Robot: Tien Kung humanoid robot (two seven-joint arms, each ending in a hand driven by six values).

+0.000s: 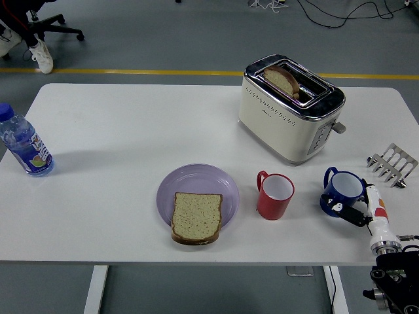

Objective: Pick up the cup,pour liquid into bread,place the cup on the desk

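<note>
The right hand [357, 212] reaches in from the lower right corner and has its fingers [340, 208] curled against the near side of the blue cup [343, 191]. The cup stands upright on the counter [131, 131], at its right side, handle turned to the left. Whether the fingers fully enclose the cup body cannot be told from this angle; contact is visible, so the grasp appears made or nearly made. The left hand is not in view.

The bread [196, 217] lies on the purple plate [196, 180], well to the left of the blue cup, overhanging the plate's near rim. A red cup [275, 195] stands between the blue cup and the plate.

Probable faults from here:
- Slip on lift: the grip sits low on the cup, on one side, so the cup may tilt or rotate.
- Collision: a direct leftward path crosses the red cup; insufficient lift height would knock it over.
- Misplaced pour: the overhanging bread could send liquid onto the counter.
</note>
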